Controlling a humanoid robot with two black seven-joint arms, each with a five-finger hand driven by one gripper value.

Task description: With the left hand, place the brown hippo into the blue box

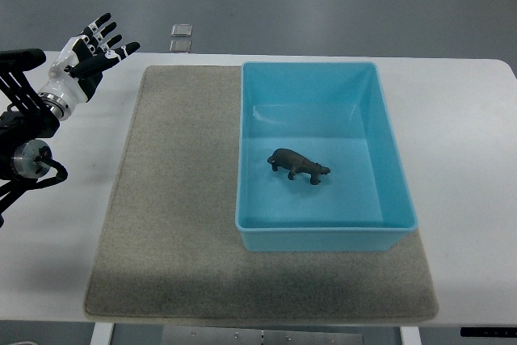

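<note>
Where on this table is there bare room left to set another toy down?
The grey felt mat is bare left of the blue plastic box and along its near edge. The white table is bare right of the box. Inside the box, the small brown hippo toy stands mid-floor with room around it. The left hand hovers at the far-left corner.

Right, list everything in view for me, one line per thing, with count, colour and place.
brown hippo: one, dark brown, standing on the floor of the blue box, near its middle.
blue box: one, light blue, open-topped, on the right part of the mat.
mat: one, grey-beige, lying on the table under the box.
table: one, white, filling most of the view.
small square objects: two, grey, on the floor beyond the table's far edge; too small to identify.
left hand: one, white and black, fingers spread, holding nothing, at the far left over the table's corner.
</note>
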